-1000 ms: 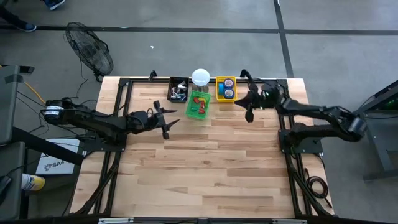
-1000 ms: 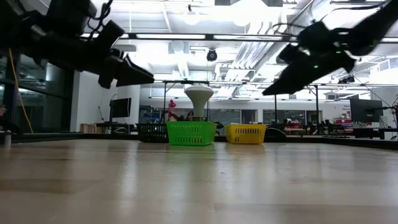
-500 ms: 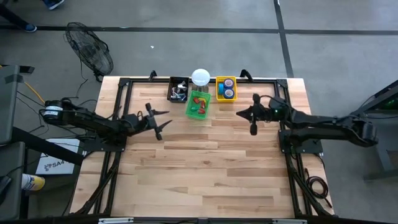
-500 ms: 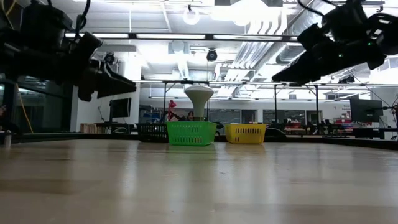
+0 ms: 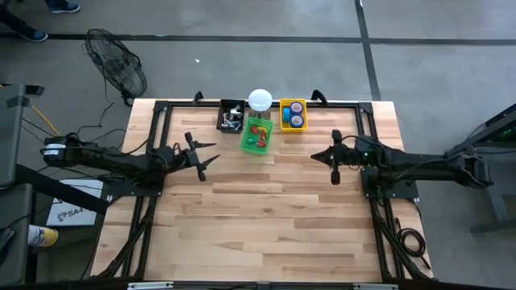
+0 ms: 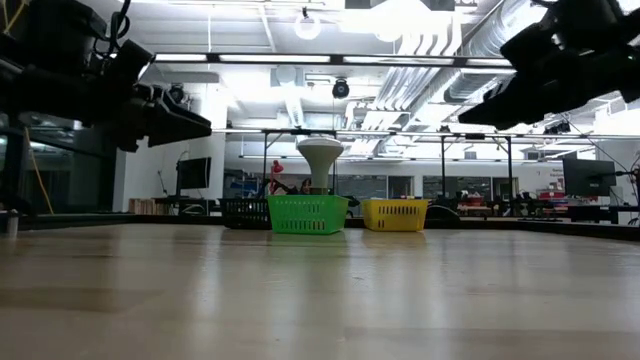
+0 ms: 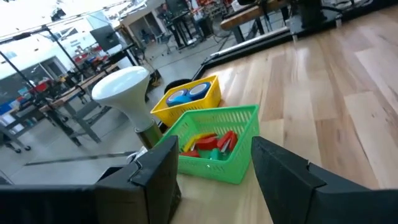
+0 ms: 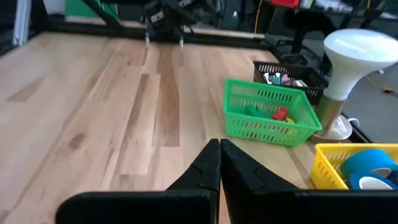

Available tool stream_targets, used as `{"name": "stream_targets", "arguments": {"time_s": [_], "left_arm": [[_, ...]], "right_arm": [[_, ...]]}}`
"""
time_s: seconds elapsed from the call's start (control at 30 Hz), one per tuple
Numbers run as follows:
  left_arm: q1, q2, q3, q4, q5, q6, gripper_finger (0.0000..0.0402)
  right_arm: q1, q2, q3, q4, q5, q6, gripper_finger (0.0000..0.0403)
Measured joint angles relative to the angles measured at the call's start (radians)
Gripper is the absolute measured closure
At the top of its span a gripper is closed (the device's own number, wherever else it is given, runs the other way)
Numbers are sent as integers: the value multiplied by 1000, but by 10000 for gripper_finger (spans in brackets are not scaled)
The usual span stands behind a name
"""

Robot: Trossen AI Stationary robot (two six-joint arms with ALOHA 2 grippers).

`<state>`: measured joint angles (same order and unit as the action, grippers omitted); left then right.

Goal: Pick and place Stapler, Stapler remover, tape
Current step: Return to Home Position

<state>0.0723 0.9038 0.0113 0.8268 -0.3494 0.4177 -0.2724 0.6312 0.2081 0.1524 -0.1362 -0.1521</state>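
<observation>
Staplers [image 5: 260,135], removers [image 5: 231,121], tape [image 5: 297,121]: all binned along the table's [image 5: 266,217] far edge, beyond both grippers.
Left gripper [image 5: 199,156]: fingers apart, empty, pointed at the middle bin.
Black bin [image 5: 221,117]: metal pieces, likely the removers.
Green bin [image 5: 243,138]: red and green tools.
Yellow bin [image 5: 282,114]: blue rolls.
Right gripper [image 5: 334,161]: fingers pressed together, empty, the nearer arm to those rolls.

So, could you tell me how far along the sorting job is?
Looks done: staplers lie in the green bin, blue tape in the yellow bin, small metal pieces in the black bin. In hand: nothing; the left gripper is open, the right gripper shut, both empty above the table. Left: no loose item shows on the table.
</observation>
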Motion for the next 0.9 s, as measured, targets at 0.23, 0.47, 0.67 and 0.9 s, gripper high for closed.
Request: {"name": "stream_targets", "arguments": {"time_s": [0.23, 0.47, 0.67, 0.9], "left_arm": [[0, -202, 0, -223, -1, 9, 204], [0, -401, 0, -459, -2, 5, 204], [0, -575, 0, -637, -1, 5, 204], [0, -724, 6, -784, 11, 24, 204]], "right_arm": [[57, -130, -159, 143, 117, 112, 403], [108, -169, -198, 173, 158, 189, 403], [201, -169, -198, 173, 229, 193, 403], [334, -169, -198, 122, 328, 176, 403]]}}
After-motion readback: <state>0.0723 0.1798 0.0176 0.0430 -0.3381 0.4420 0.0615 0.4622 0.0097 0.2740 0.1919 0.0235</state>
